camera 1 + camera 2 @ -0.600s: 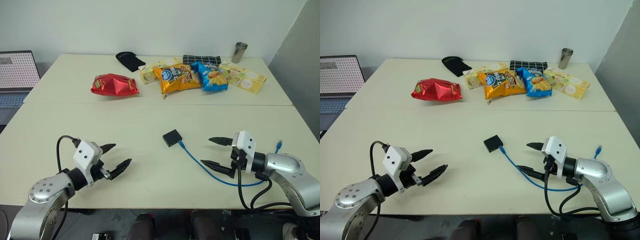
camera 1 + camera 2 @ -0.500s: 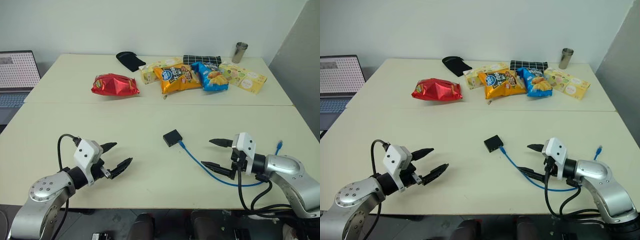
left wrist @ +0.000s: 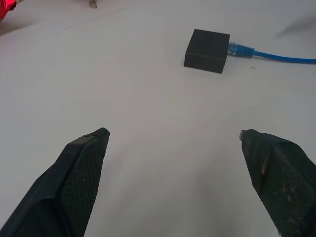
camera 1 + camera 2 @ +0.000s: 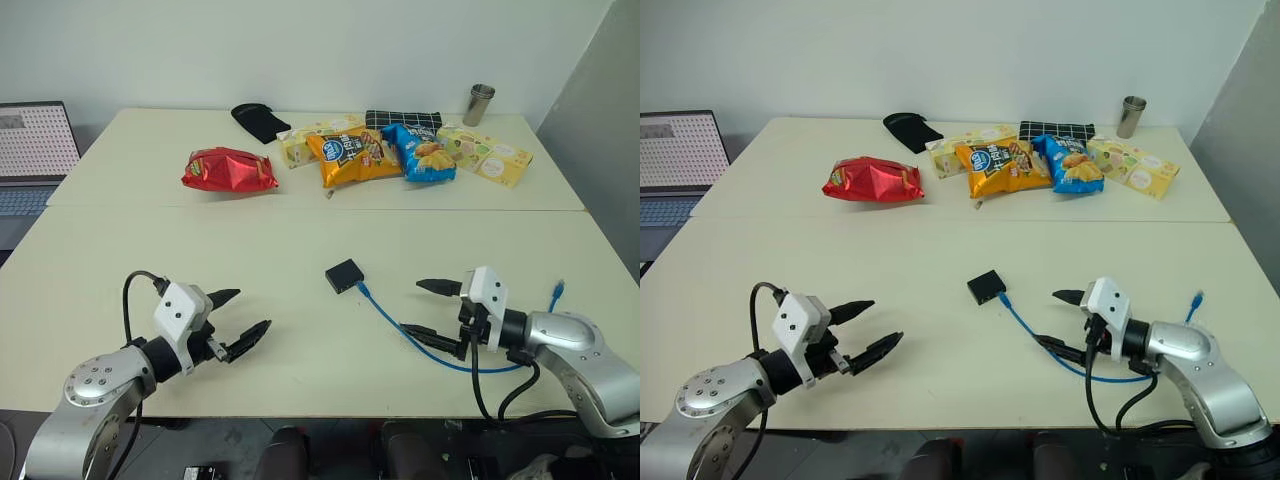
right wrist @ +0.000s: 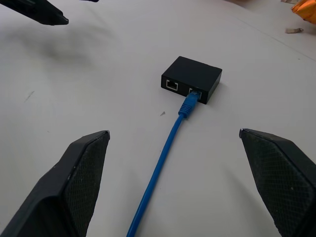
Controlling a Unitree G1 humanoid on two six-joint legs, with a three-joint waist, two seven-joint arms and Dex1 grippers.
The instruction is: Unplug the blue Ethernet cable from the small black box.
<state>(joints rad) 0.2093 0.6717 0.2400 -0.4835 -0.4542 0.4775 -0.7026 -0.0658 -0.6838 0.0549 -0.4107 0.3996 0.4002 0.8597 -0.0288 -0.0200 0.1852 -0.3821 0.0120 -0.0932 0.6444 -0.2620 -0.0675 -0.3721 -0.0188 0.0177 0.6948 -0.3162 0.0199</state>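
Pale cream worktop (image 4: 300, 240) is sitting against a white wall, laptop (image 4: 35, 150) at its left edge. Snack bags (image 4: 360, 155) and a steel cup (image 4: 479, 104) are lining the far side. Small matte black box (image 4: 344, 275) is lying mid-worktop, thin blue Ethernet cable (image 4: 400, 325) plugged into it and trailing under the right claw (image 4: 436, 313). Both claws, left claw (image 4: 238, 319) too, are gaping wide, gripping nothing.

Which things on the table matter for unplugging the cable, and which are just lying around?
For the job:
- blue cable, plugged into the box
- black box
- left hand and right hand, both open, holding nothing

Lying about, at the far side:
- red bag
- orange bag
- blue bag
- two yellow cartons
- black cloth
- checked pouch
- metal cup
- laptop
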